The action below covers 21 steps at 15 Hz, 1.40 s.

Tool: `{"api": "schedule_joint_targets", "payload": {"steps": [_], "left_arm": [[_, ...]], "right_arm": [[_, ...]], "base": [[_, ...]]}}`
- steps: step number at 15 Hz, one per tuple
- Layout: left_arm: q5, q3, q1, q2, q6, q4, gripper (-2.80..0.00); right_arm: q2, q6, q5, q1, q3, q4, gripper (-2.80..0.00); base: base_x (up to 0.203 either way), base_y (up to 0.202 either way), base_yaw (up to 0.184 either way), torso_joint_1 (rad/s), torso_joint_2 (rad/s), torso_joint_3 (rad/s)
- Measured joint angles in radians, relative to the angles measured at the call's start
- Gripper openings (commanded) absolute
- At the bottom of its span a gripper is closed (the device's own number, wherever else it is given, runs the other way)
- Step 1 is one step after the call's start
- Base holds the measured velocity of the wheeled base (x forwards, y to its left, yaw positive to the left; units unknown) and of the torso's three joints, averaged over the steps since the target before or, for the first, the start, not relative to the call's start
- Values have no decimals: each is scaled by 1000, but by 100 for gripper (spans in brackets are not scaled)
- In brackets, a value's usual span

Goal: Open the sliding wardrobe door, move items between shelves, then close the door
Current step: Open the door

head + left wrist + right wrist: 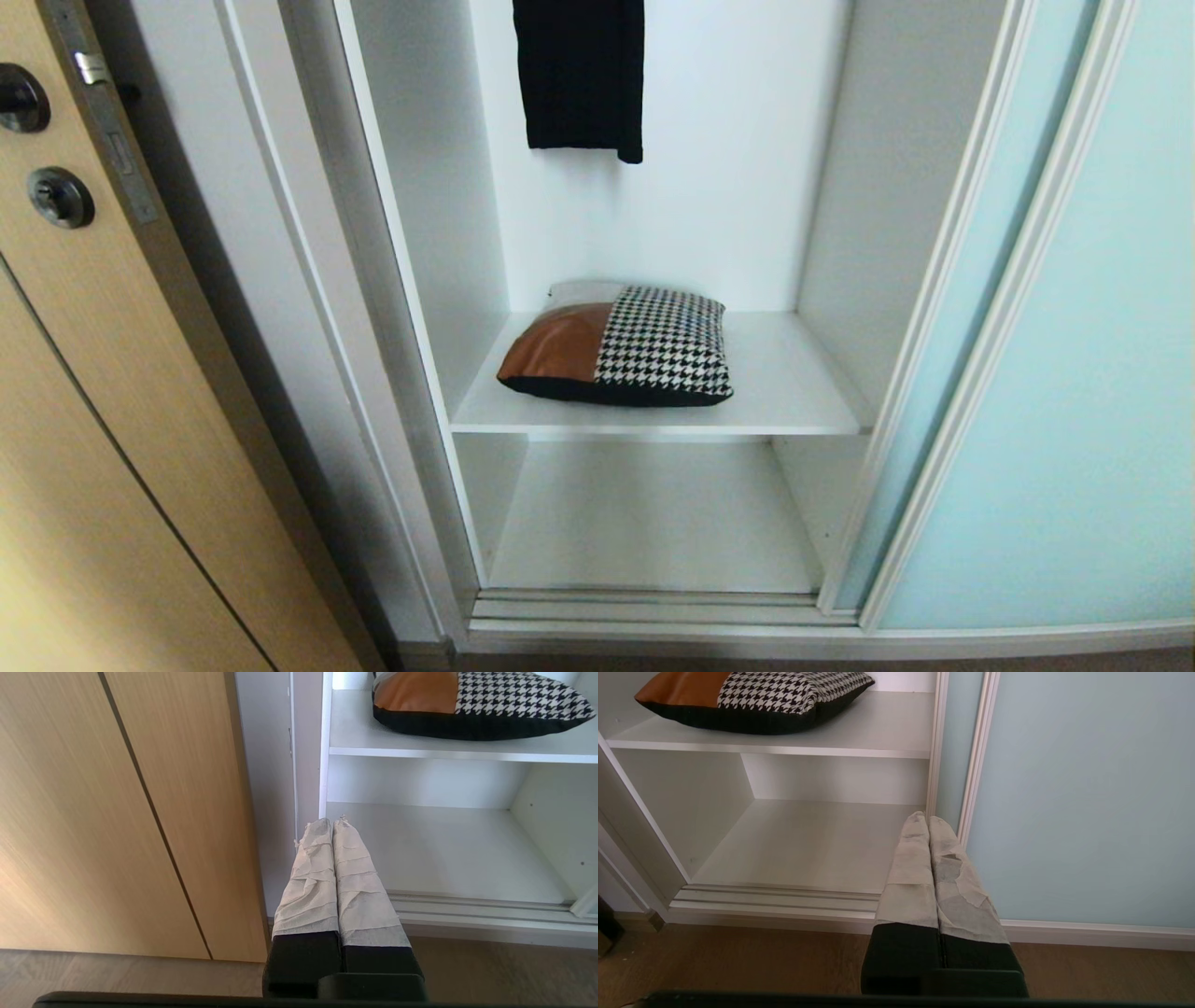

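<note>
From my head I looked down into the open wardrobe: the sliding wardrobe door (1046, 373) stood pushed aside to my right, its frosted aqua glass overlapping another panel, and the cushion (621, 347) lay flat on the upper shelf (794, 392), toward its left side, leather part to the left and houndstooth to the right. The lower shelf (653, 513) sat beneath it, a black garment (581, 75) hung above at the back, and a tan wood-grain door (103, 392) with dark hardware stood on my left; neither of my arms showed there. Through my left wrist, my left gripper (331, 823) was clenched, its wrapped fingers (310, 877) pressed together and holding nothing, low before the wardrobe's left frame. Through my right wrist, my right gripper (927, 819) was likewise clenched and held nothing, low before the edge of the slid-back door, well below the cushion.
</note>
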Motion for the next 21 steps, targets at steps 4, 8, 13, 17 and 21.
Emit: {"api": "schedule_joint_targets", "payload": {"steps": [4,8,13,17,21], "left_arm": [[0,0,0,0,0,0,-280],[0,0,0,0,0,0,-280],[-1,0,0,0,-4,0,-280],[0,0,0,1,-4,0,-280],[-1,0,0,1,-5,0,-280]], "right_arm": [[0,0,0,0,0,0,-280],[0,0,0,0,0,0,-280],[0,0,0,0,0,0,-280],[0,0,0,0,0,0,-280],[0,0,0,0,0,0,-280]], "base": [[0,0,0,0,0,0],[0,0,0,0,0,0],[0,0,0,0,0,0],[0,0,0,0,0,0],[0,0,0,0,0,0]]}}
